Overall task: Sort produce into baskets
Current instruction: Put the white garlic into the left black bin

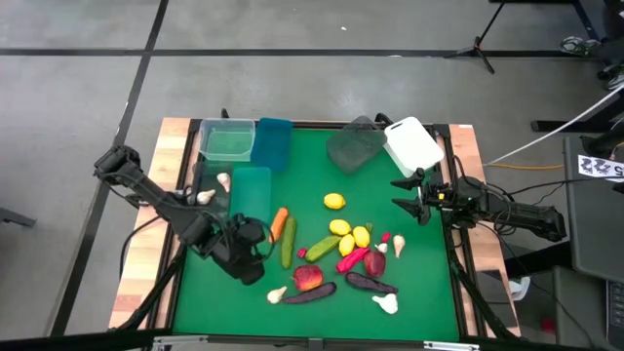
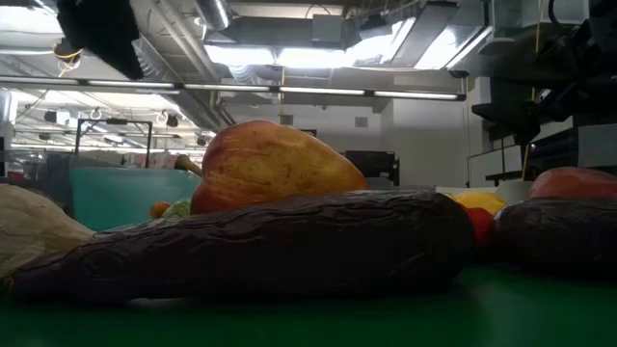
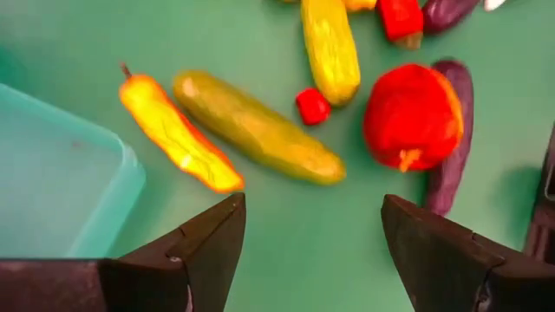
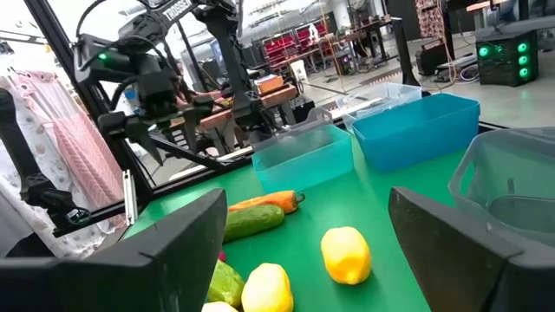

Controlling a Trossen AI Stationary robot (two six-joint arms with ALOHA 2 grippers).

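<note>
left gripper (image 1: 255,255): jaws released, empty, over the desk (image 1: 429,307) just beside the carrot (image 1: 279,224) and teal tub (image 1: 250,190) | right gripper (image 1: 408,199): jaws released, empty, near the white tub (image 1: 412,144) | produce: loose pile beside the carrot, lemon (image 1: 334,202) apart toward the grey tub (image 1: 353,146)
</note>
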